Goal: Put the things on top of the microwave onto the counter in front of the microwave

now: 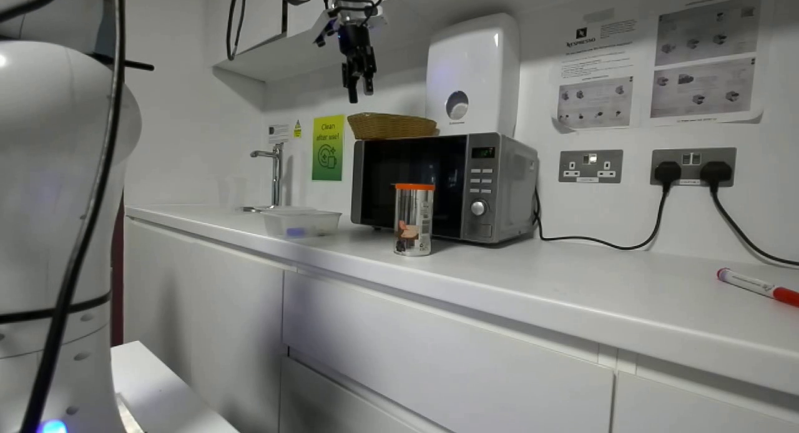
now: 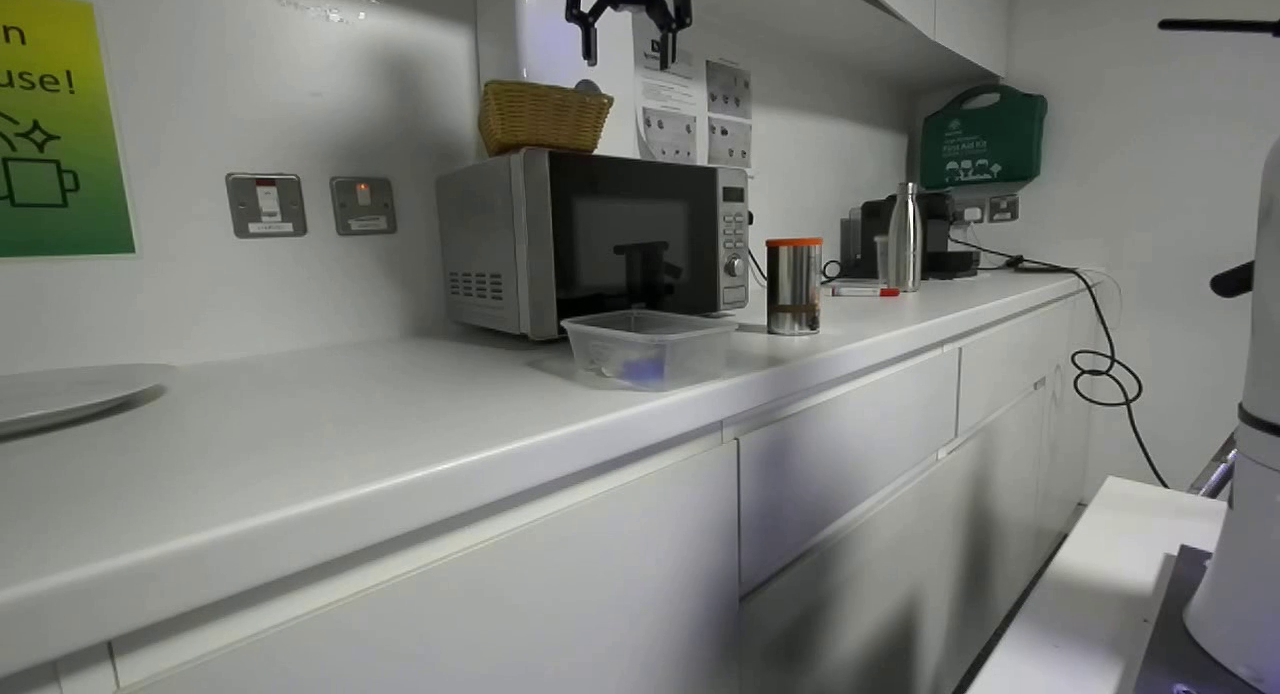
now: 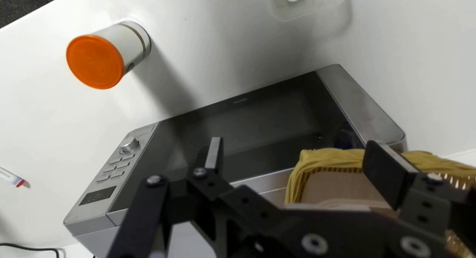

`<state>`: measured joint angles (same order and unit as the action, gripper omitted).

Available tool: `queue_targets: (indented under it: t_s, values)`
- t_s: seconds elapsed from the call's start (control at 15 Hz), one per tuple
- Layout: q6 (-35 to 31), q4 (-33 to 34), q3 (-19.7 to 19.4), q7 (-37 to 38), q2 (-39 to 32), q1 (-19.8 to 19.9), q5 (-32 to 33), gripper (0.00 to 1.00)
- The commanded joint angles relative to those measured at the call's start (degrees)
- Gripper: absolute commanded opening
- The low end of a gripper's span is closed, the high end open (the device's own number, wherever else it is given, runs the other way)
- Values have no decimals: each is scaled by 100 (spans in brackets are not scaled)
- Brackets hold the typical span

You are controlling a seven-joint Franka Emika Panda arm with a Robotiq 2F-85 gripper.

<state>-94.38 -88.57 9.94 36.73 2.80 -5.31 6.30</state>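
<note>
Nearest the wrist camera, the gripper (image 3: 297, 155) is seen spread wide, with nothing clasped in it. In both exterior views it is held higher than the wicker basket (image 2: 545, 117) and apart from it, and that basket is perched on top of the microwave (image 1: 449, 171).

So, how does the task stand? Partway, by fair judgement! The basket is yet to be gripped, lifted and brought down to the counter (image 1: 562, 271). Down there, placed upright in front of the microwave, an orange-lidded metal canister (image 1: 414, 219) is spotted; if, as seems likely, it is meant among the things to be moved, that part can be ticked off. What is carried inside the basket cannot be made out.

Now the tally! One basket, one microwave and one canister are counted. One clear plastic tub (image 2: 650, 349) is found near the microwave's front. Further along, one red-capped marker (image 1: 758, 286) and one silver bottle (image 2: 905, 239) are picked out. One tap (image 1: 276, 174), one white dispenser (image 1: 472, 74) and two black plugs (image 1: 668, 173) are logged too.
</note>
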Motion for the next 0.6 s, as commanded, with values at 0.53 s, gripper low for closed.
queue_targets:
  t_s: [0.53]
  values:
    - [302,1706,-357,144,-1682,-205,633,100]
